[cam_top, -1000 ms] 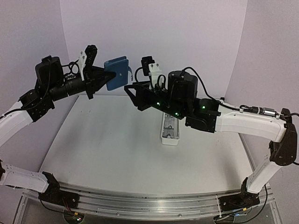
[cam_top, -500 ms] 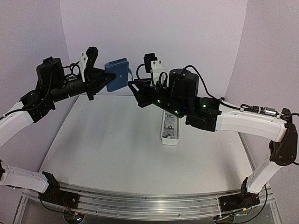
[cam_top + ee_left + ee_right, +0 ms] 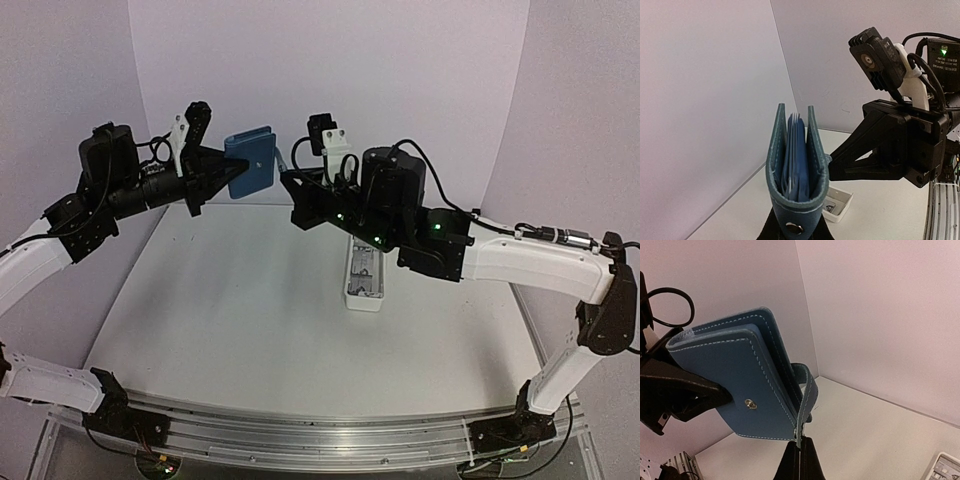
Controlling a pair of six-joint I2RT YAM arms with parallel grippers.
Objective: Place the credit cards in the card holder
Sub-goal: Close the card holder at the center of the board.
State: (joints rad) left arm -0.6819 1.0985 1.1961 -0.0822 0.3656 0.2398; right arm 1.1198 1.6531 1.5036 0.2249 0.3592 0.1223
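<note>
The left arm reached up and forward from its base, forearm rising toward the back wall, and the left gripper (image 3: 234,172) was clamped narrow on the left, spine side of the card holder (image 3: 252,162), holding it well above the table (image 3: 250,330) with its spine to the left and its open edge to the right. The right arm stretched across from the other side, elbow bent and wrist level, so that the right gripper (image 3: 284,178) met the card holder from the right. In the right wrist view its fingers (image 3: 806,465) were pressed together on the snap tab (image 3: 808,385), which hung from the holder's edge down between them. In the left wrist view the card holder (image 3: 774,165) stood upright and slightly spread, its two outer covers apart at the top. Between them sat lighter blue inner leaves, with the thin pale edges of the credit cards (image 3: 793,122) showing among them; how many cards there were could not be told. Below the right arm, a long white tray (image 3: 364,282) lay on the table, and what lay in it could not be made out.
</note>
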